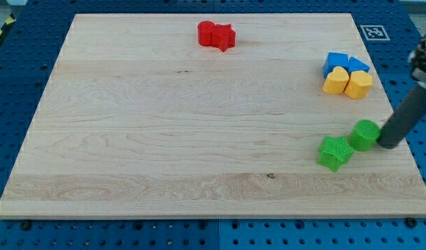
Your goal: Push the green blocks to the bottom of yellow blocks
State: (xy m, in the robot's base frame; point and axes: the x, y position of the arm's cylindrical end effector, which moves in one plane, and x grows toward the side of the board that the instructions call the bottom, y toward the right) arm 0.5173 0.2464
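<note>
At the view's right edge, my tip point(389, 144) is seen resting on the tabletop point(164, 139), just to the right of the green round block point(365, 135) and touching or nearly touching it; which of the two cannot be told. No fingers are carried by the rod, so nothing is held. The green star-shaped block point(336, 153) is placed just left of and slightly below the round one, the two in contact or almost so. Above them, towards the view's top, the two yellow blocks point(347, 82) are set side by side, well apart from the green pair, with the two blue blocks point(342, 63) pressed against their upper side. Far off, near the top edge at the middle, two red blocks point(217, 35) are huddled together. The tabletop is a pale wooden board with visible grain, laid on a blue perforated base point(11, 83); a black-and-white marker tag point(374, 32) is fixed beyond the board's upper right corner
</note>
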